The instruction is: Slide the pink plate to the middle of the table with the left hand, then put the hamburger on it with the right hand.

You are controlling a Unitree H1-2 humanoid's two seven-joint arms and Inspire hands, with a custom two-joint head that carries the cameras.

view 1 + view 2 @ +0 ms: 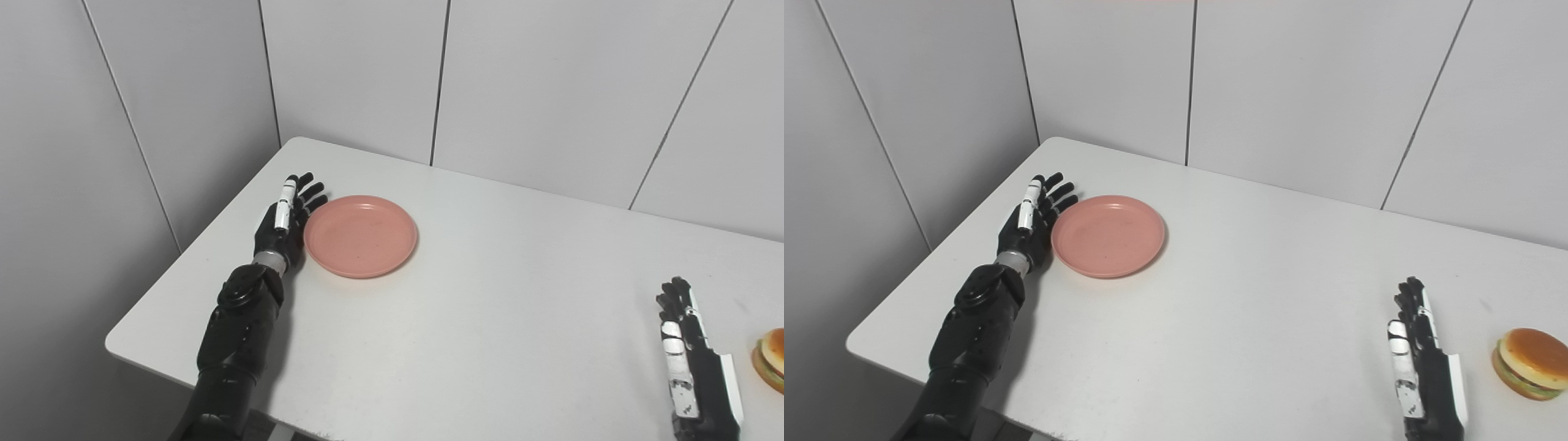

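Our left hand point(288, 223), fingers spread, flanks the plate point(361, 236) to push it; our right hand point(1424, 367) waits released beside the hamburger point(1530, 363).

Both head cameras look down from above the near edge of the white rectangular table point(490, 294), facing the grey panelled wall point(1304, 92); the right eye view sits slightly rightward, sharing nearly the whole tabletop.
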